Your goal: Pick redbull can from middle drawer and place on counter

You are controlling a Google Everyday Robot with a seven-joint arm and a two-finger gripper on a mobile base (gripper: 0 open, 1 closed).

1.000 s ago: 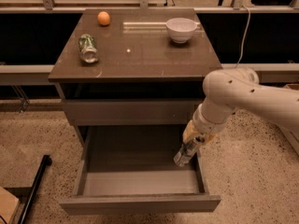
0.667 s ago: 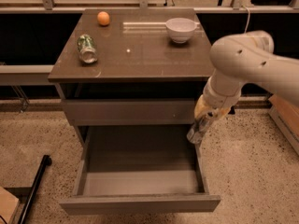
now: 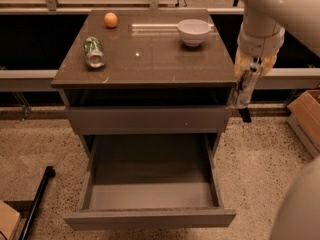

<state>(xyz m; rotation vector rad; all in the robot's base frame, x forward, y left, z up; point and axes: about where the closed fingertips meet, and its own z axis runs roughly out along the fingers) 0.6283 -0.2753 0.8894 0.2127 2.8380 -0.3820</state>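
My gripper (image 3: 245, 86) hangs from the white arm at the right edge of the counter (image 3: 150, 59). It is shut on the redbull can (image 3: 243, 90), a slim silvery can held upright at about counter height, just outside the counter's right front corner. The middle drawer (image 3: 150, 184) stands pulled open below, and its grey floor is bare.
On the counter lie a green can (image 3: 94, 52) on its side at the left, an orange (image 3: 111, 20) at the back left and a white bowl (image 3: 193, 31) at the back right. A cardboard box (image 3: 306, 119) stands on the floor to the right. A black pole (image 3: 37, 204) lies at the lower left.
My gripper has lifted the redbull can out of the middle drawer and up to the right, from near the drawer's right wall to counter height.
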